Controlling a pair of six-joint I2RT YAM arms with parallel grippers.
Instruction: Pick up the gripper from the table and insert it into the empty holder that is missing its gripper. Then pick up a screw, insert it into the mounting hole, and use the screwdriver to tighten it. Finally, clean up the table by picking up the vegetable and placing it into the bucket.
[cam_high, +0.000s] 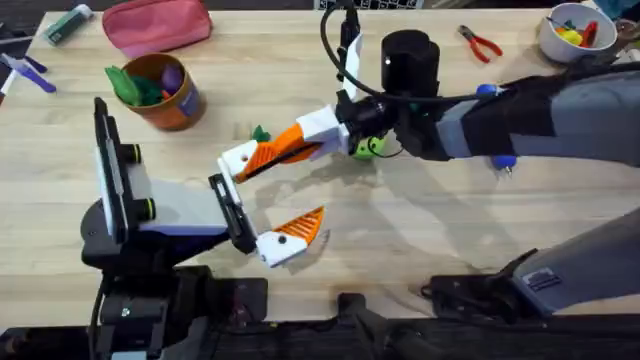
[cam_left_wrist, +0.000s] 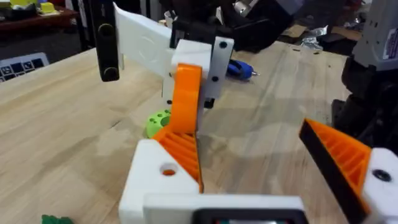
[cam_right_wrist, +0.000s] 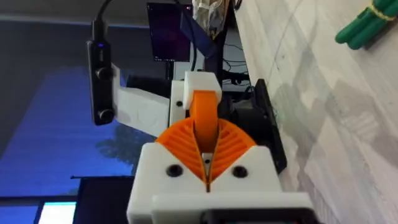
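Orange-tipped left gripper (cam_high: 272, 195), nearest you: fingers spread wide apart. One finger carries the empty holder (cam_high: 238, 158); the gripper (cam_high: 285, 145) lies against it, and how far it is seated is hard to make out. Beyond, the right gripper (cam_high: 335, 128): pads pinched together on that orange piece. The vegetable (cam_high: 260, 133) lies just behind, partly hidden. Of the screwdriver (cam_left_wrist: 240, 70) you see two blue ends. The bucket (cam_high: 170, 95) stands farther left, well apart.
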